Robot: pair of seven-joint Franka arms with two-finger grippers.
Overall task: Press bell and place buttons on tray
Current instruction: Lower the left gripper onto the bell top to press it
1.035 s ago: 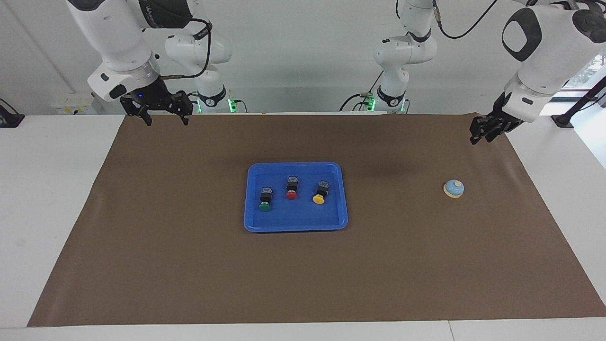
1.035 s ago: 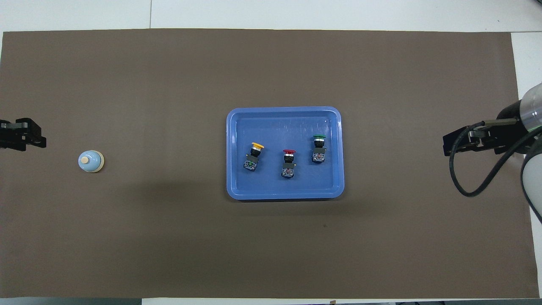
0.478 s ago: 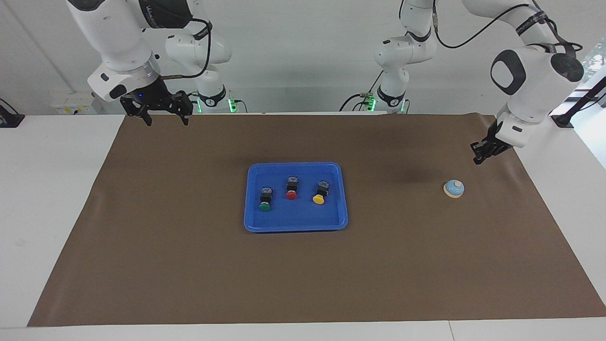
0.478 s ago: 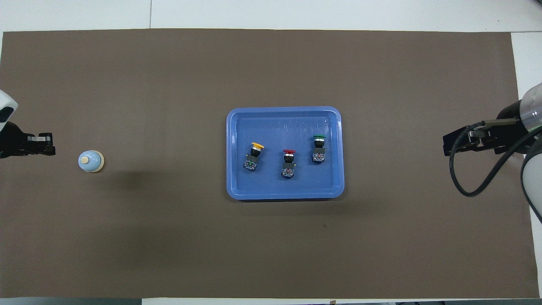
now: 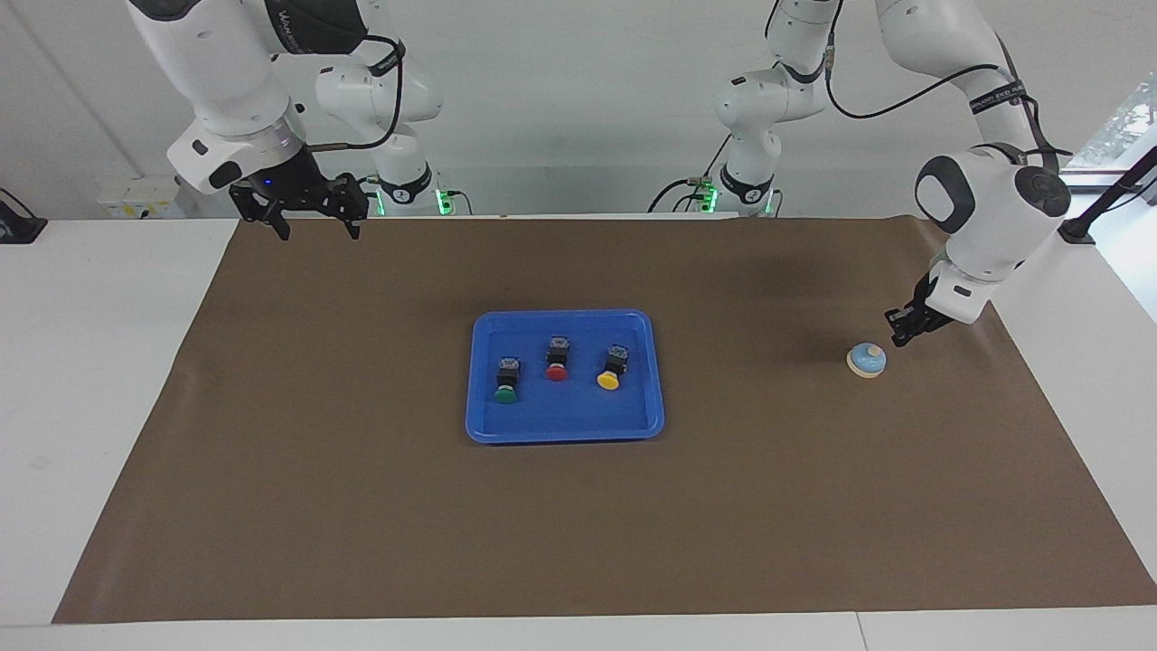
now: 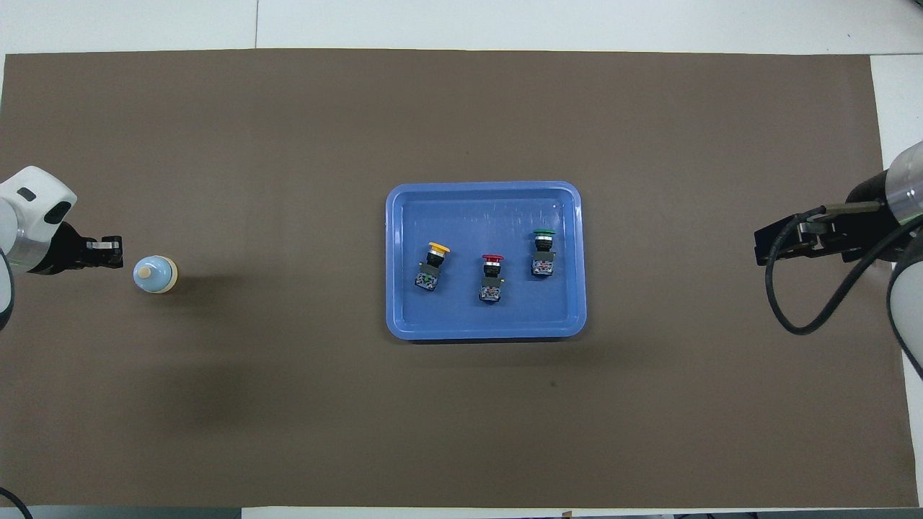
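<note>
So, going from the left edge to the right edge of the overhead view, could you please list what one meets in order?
left gripper → bell → blue tray rim → yellow button → red button → green button → right gripper

What lies under my work

A brown mat (image 5: 362, 506) covers most of my white table (image 5: 99, 380), whose bare edges show around it.
</note>
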